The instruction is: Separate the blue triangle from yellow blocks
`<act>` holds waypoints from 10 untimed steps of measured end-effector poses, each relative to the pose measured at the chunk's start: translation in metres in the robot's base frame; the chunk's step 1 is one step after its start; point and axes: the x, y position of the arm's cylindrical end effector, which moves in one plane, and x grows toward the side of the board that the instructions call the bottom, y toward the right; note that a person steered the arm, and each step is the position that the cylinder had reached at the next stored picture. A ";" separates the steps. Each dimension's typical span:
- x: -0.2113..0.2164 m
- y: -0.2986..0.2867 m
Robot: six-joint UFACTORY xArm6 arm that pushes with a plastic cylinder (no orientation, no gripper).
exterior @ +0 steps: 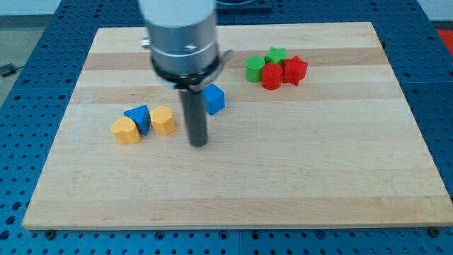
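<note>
Eight small blocks lie on the pale wooden surface (233, 191), which sits on a blue perforated bench (21, 42). Nearest the view's bottom, my tip (199, 144) rests on bare wood just right of the left-hand cluster and touches no block. The rod carries no pincer, so nothing can be said about one being apart or together.

That cluster sits at the view's left. A yellow heart-like block (126, 131) is lowest and leftmost. The blue triangle (139, 117) is wedged directly against its upper right side. A yellow hexagon-like block (163, 121) presses against the triangle's right side, so the triangle stands between the two yellow pieces and touches both. My tip is close to the right of the yellow hexagon-like block, with a narrow strip of wood between them.

Higher up, a blue cube (214, 99) stands alone just right of the rod, partly behind it.

Farther toward the view's top right, well apart from the rest, four blocks huddle together: a red cylinder (272, 76) in front, a green cylinder (255, 69) to its left, a red star-shaped block (294, 70) to its right, and a green star-shaped block (276, 54) behind.
</note>
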 end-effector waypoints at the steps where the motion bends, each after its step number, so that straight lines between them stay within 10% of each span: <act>1: 0.002 -0.047; 4: -0.068 -0.071; 10: -0.061 -0.179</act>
